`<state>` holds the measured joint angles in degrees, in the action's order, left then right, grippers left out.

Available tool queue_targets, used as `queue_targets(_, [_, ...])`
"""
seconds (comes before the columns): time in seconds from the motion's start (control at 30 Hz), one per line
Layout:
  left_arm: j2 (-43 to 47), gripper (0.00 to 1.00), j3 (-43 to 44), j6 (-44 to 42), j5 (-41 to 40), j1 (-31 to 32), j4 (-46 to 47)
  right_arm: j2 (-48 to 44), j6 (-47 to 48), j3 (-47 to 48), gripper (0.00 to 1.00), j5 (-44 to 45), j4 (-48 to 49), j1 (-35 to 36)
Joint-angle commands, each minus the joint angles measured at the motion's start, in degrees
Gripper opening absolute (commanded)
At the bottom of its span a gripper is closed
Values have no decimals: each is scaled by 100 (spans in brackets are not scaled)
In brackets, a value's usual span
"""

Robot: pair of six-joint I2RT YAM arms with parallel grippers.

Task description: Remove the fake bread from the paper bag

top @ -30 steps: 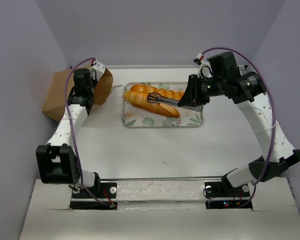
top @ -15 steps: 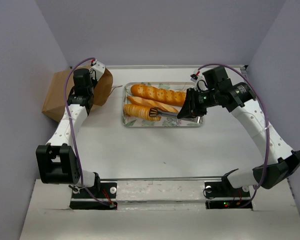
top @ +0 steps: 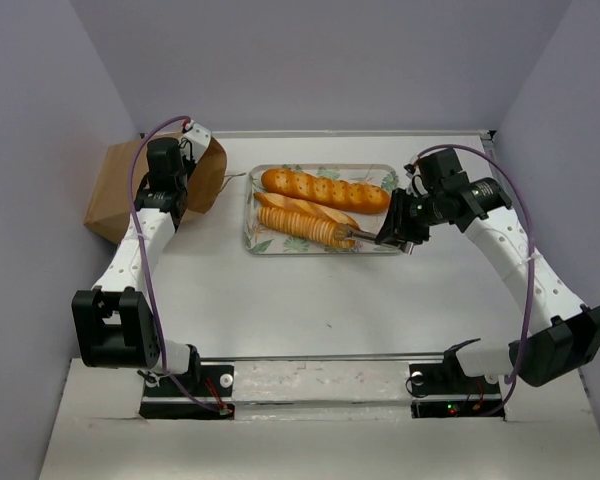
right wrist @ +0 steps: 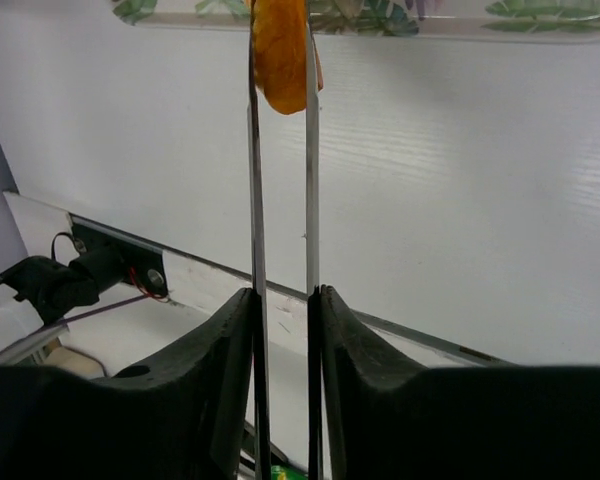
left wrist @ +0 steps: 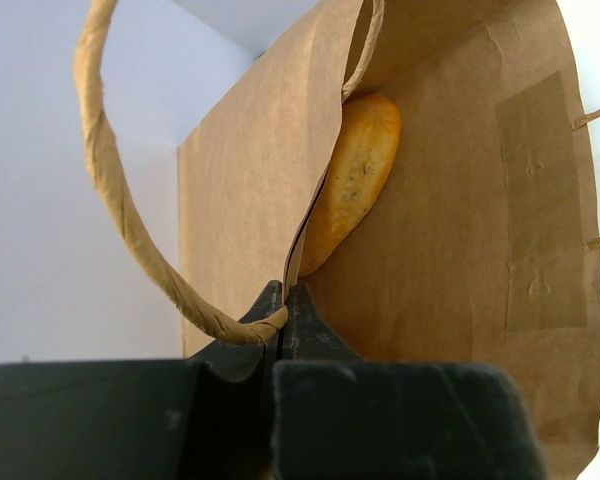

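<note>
The brown paper bag (top: pixel 115 190) lies at the far left, mouth toward the tray. My left gripper (top: pixel 176 166) is shut on the bag's upper rim by a twisted handle (left wrist: pixel 110 190). In the left wrist view (left wrist: pixel 283 292) the bag (left wrist: pixel 450 230) is held open, and one golden loaf (left wrist: pixel 358 175) lies inside. Three fake bread loaves (top: pixel 325 189) lie on the leaf-patterned tray (top: pixel 280 243). My right gripper (top: pixel 388 232) is shut on thin metal tongs (right wrist: pixel 311 180). The tong tips sit either side of the near loaf's right end (right wrist: pixel 280 60).
The tray sits at the table's far middle. The purple walls stand close behind the bag and along both sides. The left arm's base shows in the right wrist view.
My right arm carried a loaf from above the other loaves down to the tray's near side and drew back to the right. The left gripper has not moved.
</note>
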<state>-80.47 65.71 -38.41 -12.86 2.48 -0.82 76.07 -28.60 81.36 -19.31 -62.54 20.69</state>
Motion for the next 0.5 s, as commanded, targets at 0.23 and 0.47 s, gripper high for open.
queue_targets(0.23, [119, 0, 82, 62, -155, -178, -120, -110, 30, 29, 52, 639, 32, -12])
queue_targets(0.47, [110, 0, 126, 88, -50, -169, -182, -22, 258, 389, 53, 1174, -276, -65])
